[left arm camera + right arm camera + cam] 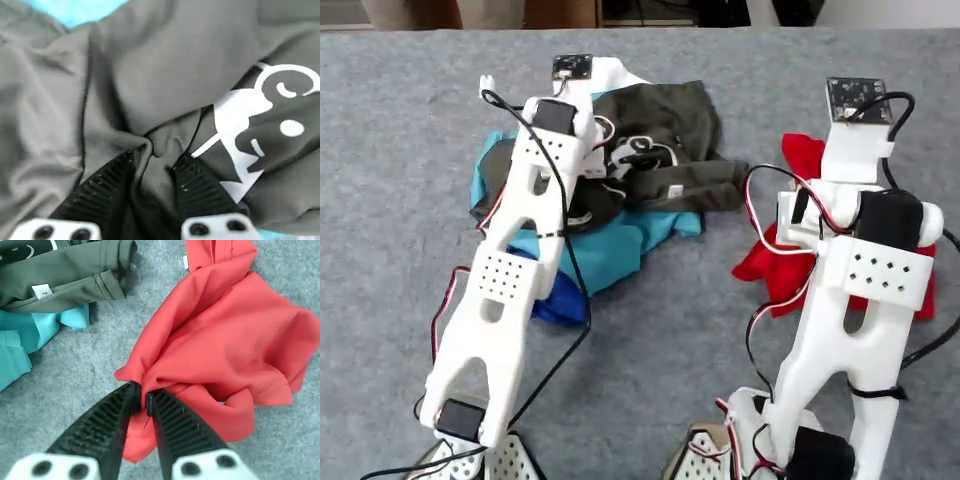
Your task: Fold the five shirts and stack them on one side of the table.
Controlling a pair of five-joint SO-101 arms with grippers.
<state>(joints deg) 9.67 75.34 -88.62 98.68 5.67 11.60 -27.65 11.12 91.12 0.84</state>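
Two crumpled heaps of soft cloth are spread over the grey, felt-like table. Left of centre in the high view, a dark shirt with a white printed figure is bunched on top of a turquoise shirt, whose smooth folds are fanned out below it. A deeper blue shirt is tucked at the lower edge of the heap, and a bit of white shirt is seen at its top. A small white label is sewn at the dark shirt's hem. The left gripper is set down on this heap, and a raised ridge of the dark fabric is pinched between its ribbed black jaws, just beside the print. At the right of the high view, a red shirt is laid in loose, rounded folds, apart from the heap and partly covered by the right arm. A thick fold at its edge is clamped by the right gripper, whose ribbed jaws are pressed nearly together around it.
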